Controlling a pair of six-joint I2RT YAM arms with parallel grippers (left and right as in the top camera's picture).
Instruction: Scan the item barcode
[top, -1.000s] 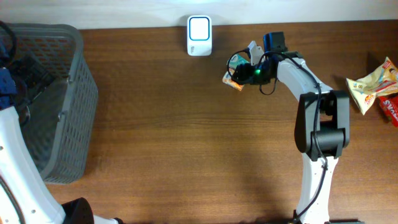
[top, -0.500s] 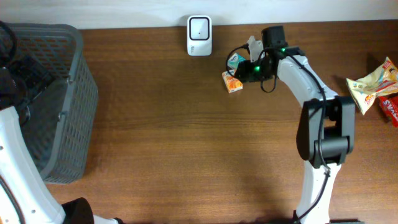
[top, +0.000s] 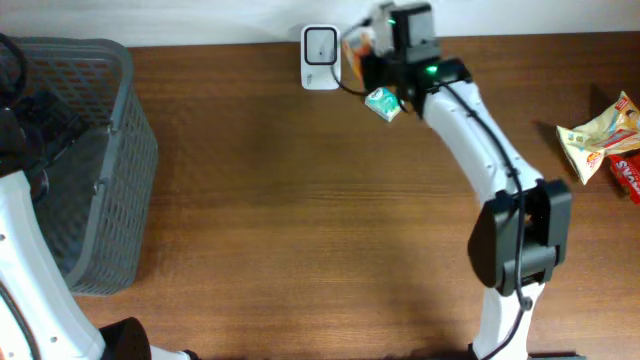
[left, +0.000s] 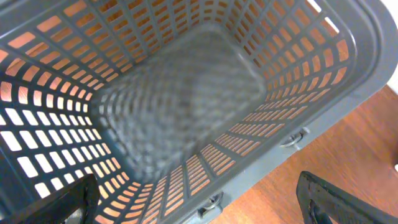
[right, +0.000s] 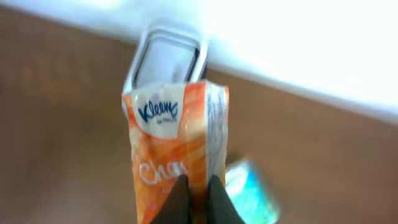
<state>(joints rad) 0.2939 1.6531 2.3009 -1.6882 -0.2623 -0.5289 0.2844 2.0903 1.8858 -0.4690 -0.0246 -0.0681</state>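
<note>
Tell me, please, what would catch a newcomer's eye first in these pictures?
First the right hand, pinching an orange Kleenex pack upright in front of the white scanner at the far edge of the table. Next come a teal pack lying just right of the scanner, and the big grey basket at the left edge.

Basket (top: 100, 160) far L, scanner (top: 320, 58) back ctr, tissue pack (top: 357, 42) just R of it, snack bags (top: 600, 135) far R
</note>
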